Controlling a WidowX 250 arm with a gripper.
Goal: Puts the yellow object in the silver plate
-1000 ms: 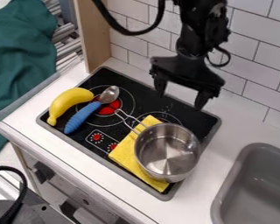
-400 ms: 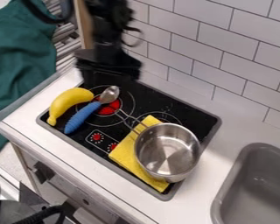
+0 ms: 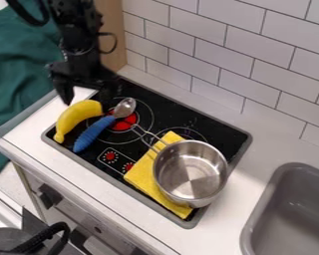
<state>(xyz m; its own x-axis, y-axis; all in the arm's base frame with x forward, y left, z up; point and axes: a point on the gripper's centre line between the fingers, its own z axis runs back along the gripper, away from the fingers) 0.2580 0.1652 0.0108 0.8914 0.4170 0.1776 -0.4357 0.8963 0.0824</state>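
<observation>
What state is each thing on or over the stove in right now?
Gripper: jaws apart, holding nothing, at the stove's far-left end by the banana.
Banana: lying on the stove, not in the pot.
Pot: upright, no lid, resting partly on the cloth.
Cloth: laid flat, partly under the pot.
Blue-handled spoon: lying beside the banana.

Tool (image 3: 87,101), spread open, near banana (image 3: 73,118); silver pot (image 3: 191,174) on yellow cloth (image 3: 143,173).
</observation>
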